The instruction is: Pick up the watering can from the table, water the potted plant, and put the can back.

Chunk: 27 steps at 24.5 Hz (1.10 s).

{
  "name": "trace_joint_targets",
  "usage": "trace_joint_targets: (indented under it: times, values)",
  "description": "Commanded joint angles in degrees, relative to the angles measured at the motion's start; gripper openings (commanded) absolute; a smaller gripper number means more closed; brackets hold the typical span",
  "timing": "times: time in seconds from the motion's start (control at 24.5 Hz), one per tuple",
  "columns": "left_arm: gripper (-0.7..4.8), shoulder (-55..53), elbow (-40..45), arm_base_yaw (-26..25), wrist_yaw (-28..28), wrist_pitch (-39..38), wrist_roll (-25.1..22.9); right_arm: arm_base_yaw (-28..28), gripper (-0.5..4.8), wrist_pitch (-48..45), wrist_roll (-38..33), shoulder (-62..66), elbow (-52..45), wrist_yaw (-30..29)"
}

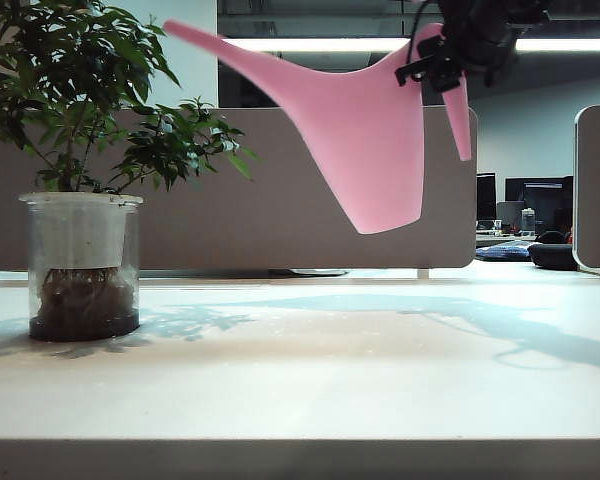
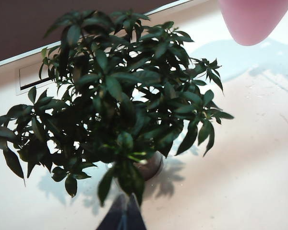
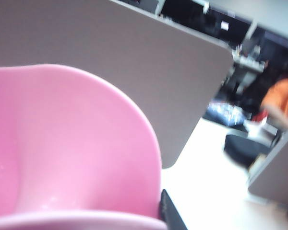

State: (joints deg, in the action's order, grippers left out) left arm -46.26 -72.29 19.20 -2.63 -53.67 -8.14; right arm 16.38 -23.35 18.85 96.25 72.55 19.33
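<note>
Bare white table (image 1: 300,380) fills the lower frame. At upper right, the right gripper (image 1: 442,62) is clamped on the watering can (image 1: 365,140), held aloft and tilted, spout not yet over the potted plant (image 1: 80,200) at left. Water could spill short. The left gripper (image 2: 124,215) hovers above the leaves; it is shut on nothing.

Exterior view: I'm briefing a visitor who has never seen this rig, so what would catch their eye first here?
The pink can hangs high above the table, upper right, tilted with its spout toward the plant; the right gripper holds it at the handle. The plant stands at the far left in a clear jar. The left gripper hovers above the plant, seen only in the left wrist view.
</note>
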Motion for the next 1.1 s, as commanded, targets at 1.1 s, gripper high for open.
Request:
trace_joint_targets:
  times: [1.1]
  values:
    - [-0.05, 0.1, -0.4, 0.0, -0.1, 0.6, 0.0, -4.7, 2.52, 12.0, -18.4, -4.3, -14.8, -4.4]
